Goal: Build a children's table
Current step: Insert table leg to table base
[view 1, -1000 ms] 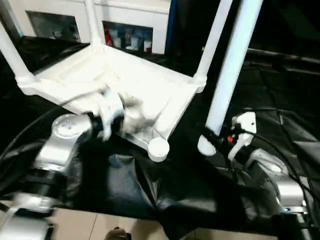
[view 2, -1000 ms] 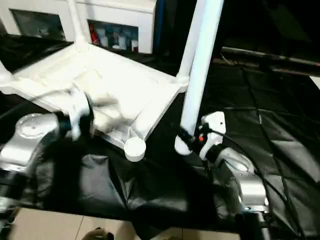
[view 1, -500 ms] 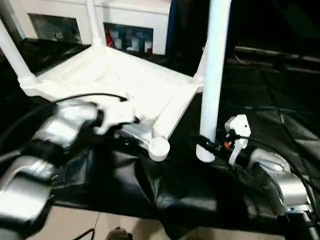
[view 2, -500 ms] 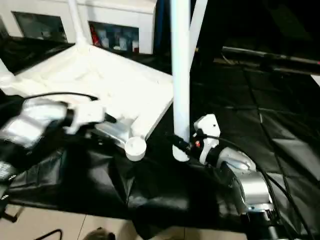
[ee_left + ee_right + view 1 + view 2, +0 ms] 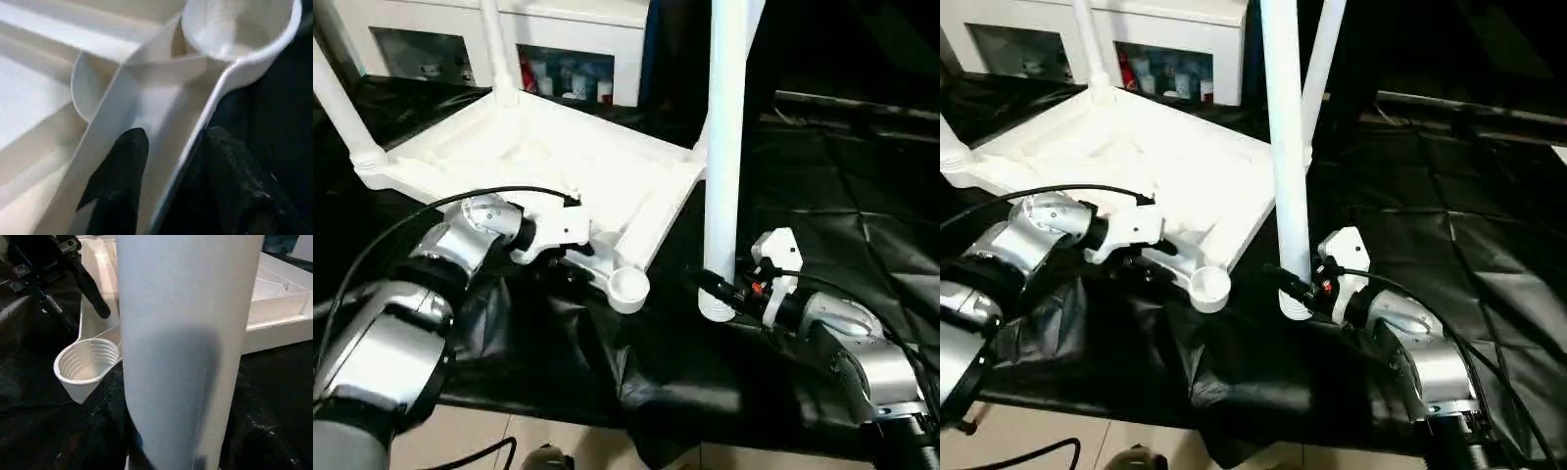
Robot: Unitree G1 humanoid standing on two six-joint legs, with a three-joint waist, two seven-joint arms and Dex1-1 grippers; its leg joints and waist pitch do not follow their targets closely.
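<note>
Left wrist view: my left gripper (image 5: 168, 171) straddles the near rim of the upturned tabletop (image 5: 558, 162), one finger inside, one outside, closing on it just short of the empty corner socket (image 5: 628, 287). Head views: tabletop lies ribs-up on black sheeting (image 5: 705, 372) at 11 o'clock; three legs (image 5: 340, 103) stand in its other sockets. My right gripper (image 5: 724, 290) clamps the fourth leg (image 5: 722, 147) near its lower end, upright, at 3 o'clock of the socket, apart from it

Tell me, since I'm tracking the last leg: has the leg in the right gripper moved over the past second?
Yes. The leg was tilted and is now upright, and its lower end has closed in on the empty corner socket of the tabletop.
</note>
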